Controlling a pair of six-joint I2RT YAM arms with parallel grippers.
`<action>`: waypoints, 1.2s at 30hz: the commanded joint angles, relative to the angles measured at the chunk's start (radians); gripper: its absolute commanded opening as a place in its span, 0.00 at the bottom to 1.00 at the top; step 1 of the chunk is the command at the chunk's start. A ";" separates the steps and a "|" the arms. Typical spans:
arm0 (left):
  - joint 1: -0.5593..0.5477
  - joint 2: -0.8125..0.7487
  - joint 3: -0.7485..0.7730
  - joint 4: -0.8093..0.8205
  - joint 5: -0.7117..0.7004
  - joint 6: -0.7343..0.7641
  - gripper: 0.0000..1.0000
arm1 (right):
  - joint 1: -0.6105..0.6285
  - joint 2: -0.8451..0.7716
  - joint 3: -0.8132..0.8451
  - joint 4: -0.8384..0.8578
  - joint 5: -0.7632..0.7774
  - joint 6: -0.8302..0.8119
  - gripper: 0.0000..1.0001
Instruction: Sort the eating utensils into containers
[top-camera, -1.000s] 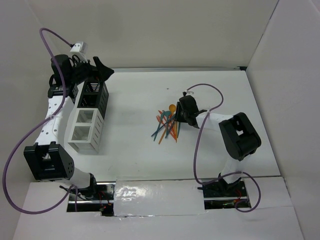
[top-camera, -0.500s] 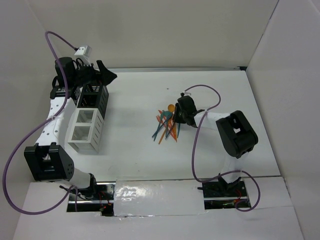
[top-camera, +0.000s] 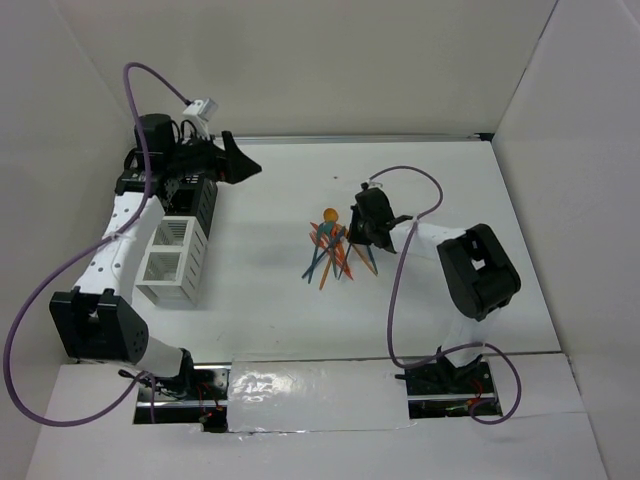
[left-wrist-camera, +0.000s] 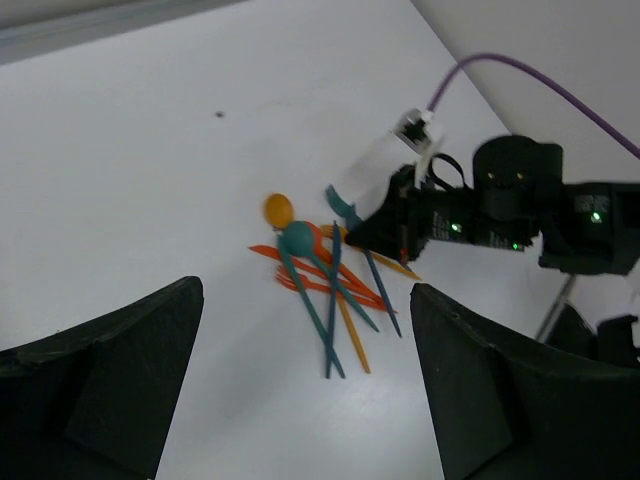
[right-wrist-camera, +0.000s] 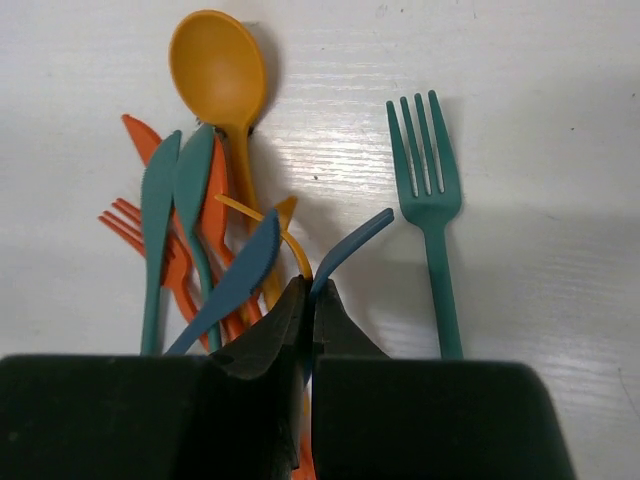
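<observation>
The eating utensils (top-camera: 335, 250) lie in a loose orange and teal pile mid-table, also seen from the left wrist (left-wrist-camera: 325, 290). My right gripper (top-camera: 358, 235) is down at the pile's right side, shut (right-wrist-camera: 310, 292). A bent blue handle (right-wrist-camera: 352, 243) and a thin yellow handle (right-wrist-camera: 250, 210) are pinched between its jaws. Beside them lie a yellow-orange spoon (right-wrist-camera: 218, 70), a teal fork (right-wrist-camera: 428, 190) and a blue knife (right-wrist-camera: 235, 280). The containers stand at the left: a black mesh bin (top-camera: 192, 195) and white bins (top-camera: 165, 255). My left gripper (top-camera: 238, 165) hangs open (left-wrist-camera: 305, 400) above the table just right of the black bin, holding nothing.
White walls enclose the table on the left, back and right. The right arm's purple cable (top-camera: 405, 175) loops over the table to the right of the pile. A small dark speck (left-wrist-camera: 219, 114) marks the tabletop beyond the utensils.
My right gripper has closed on the handles at the pile's edge, nudging the pile. My left gripper has swung right, from over the black bin out toward the table's middle.
</observation>
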 joint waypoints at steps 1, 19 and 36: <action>-0.044 -0.034 0.001 -0.030 0.118 0.011 0.97 | 0.012 -0.105 0.059 -0.035 -0.002 -0.018 0.00; -0.472 0.216 -0.133 0.172 0.034 -0.091 0.93 | 0.009 -0.296 0.061 -0.044 0.029 0.087 0.00; -0.555 0.397 -0.038 0.286 -0.052 -0.153 0.52 | 0.038 -0.342 0.007 -0.016 0.058 0.159 0.00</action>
